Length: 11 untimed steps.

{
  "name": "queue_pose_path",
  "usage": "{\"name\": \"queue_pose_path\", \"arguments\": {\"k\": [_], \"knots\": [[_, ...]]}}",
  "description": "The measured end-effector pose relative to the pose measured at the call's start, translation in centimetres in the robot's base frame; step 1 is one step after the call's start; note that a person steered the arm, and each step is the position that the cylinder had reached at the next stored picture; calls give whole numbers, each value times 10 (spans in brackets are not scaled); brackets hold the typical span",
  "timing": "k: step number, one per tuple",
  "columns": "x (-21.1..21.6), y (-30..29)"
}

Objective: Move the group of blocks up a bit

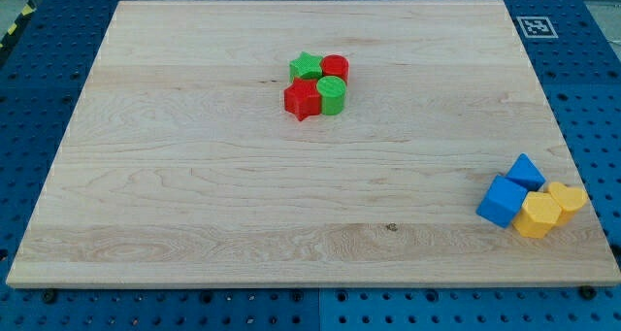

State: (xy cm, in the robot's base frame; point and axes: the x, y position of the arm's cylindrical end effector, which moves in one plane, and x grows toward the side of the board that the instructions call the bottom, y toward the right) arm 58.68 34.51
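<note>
A tight cluster of blocks sits on the wooden board (194, 176), above its centre: a green star (307, 66) at upper left, a red cylinder (336, 67) at upper right, a red star (303, 100) at lower left and a green cylinder (332, 94) at lower right. They touch one another. A second cluster lies near the board's lower right corner: a blue cube (502, 200), a blue triangular block (526, 171), a yellow hexagonal block (538, 215) and a yellow heart-like block (567, 197). My tip does not show in the view.
A black-and-white marker tag (536, 26) sits off the board's top right corner. Blue perforated table (39, 88) surrounds the board on all sides.
</note>
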Motion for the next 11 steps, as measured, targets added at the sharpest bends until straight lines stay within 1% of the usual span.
{"name": "queue_pose_path", "arguments": {"k": [1, 2, 6, 9, 10, 11], "knots": [[1, -5], [-4, -28], [-9, -40], [-38, -90], [-52, -97], [-53, -97]]}}
